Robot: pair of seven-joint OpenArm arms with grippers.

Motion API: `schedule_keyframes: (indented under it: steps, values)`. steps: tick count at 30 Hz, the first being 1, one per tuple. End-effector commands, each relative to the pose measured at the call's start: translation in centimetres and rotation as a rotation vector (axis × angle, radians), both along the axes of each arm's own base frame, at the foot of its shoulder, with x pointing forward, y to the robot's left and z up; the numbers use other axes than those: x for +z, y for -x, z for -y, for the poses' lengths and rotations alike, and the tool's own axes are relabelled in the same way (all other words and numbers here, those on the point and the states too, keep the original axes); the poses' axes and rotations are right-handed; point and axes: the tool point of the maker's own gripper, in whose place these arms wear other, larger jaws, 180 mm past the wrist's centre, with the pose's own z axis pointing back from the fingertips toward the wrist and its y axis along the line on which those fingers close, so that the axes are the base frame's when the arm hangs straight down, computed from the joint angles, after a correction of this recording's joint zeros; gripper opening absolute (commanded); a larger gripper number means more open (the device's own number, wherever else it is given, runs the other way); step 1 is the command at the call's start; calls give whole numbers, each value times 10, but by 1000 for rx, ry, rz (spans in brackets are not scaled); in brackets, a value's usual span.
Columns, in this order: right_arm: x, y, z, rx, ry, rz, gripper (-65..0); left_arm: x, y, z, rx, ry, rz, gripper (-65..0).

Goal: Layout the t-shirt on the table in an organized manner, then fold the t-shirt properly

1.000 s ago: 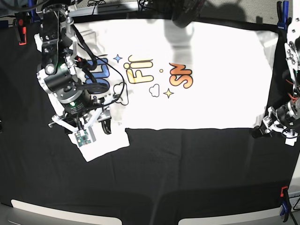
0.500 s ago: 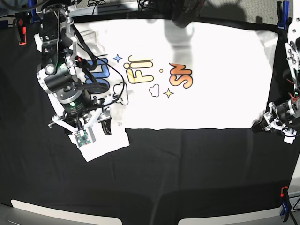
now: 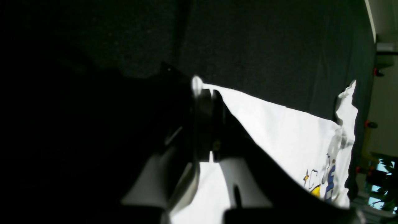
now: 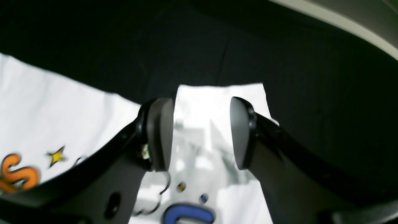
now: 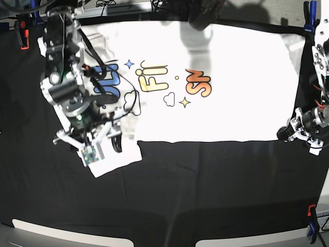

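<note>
Shirt spread flat, a pincer at each end

On the black tabletop (image 5: 205, 195) the t-shirt (image 5: 231, 103) lies print-up, a sleeve flap sticking out nearest. The right pincer (image 4: 200, 133) hangs over that sleeve, jaws spread, gripping nothing. At the other end the left pincer (image 3: 206, 102) is pressed together on the shirt's corner by the hem.

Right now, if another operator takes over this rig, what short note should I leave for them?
Left hand: shut on the t-shirt at its near corner.
Right hand: open, above the near sleeve; it does not touch the cloth.
The t-shirt lies spread, print up, on the far half of the table; the near sleeve sticks out.
Done: laid out roughly.
Left: smooth it, then every fold.
</note>
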Motion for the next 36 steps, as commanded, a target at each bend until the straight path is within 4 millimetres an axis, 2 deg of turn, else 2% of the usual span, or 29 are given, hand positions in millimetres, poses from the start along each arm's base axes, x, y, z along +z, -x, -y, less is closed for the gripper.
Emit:
schedule_keyframes:
  steps: [1, 8, 12, 14, 17, 21, 25, 27, 30, 36]
  values:
    - [16, -14, 5, -11, 11, 64, -364, 9, -7, -9, 4, -21, 17, -650]
    - [-8, -90, 45, -120, 60, -34, -364, 9, -7, -9, 4, -21, 18, -650]
    - [-13, -133, 66, -179, 46, -108, -364, 13, -10, -8, 18, -2, 32, -650]
    - [-18, -151, 76, -206, 37, -150, -364, 16, -13, -8, 34, 17, 47, -650]
    - [-34, -168, 91, -245, 18, -233, -364, 19, -16, -7, 46, 35, 58, -650]
    - [-74, -168, 112, -299, 10, -377, -364, 19, -15, -7, 45, 34, 56, -650]
    - [-115, -149, 131, -341, 0, -489, -364, 19, -15, -7, 45, 34, 56, -650]
    - [-128, -139, 137, -352, 0, -525, -364, 19, -15, -7, 45, 34, 56, -650]
    - [-142, -128, 132, -312, 2, -562, -364, 19, -15, -7, 45, 34, 56, -650]
    - [-167, -108, 97, -207, -104, -617, -364, 19, -15, -7, 45, 34, 56, -650]
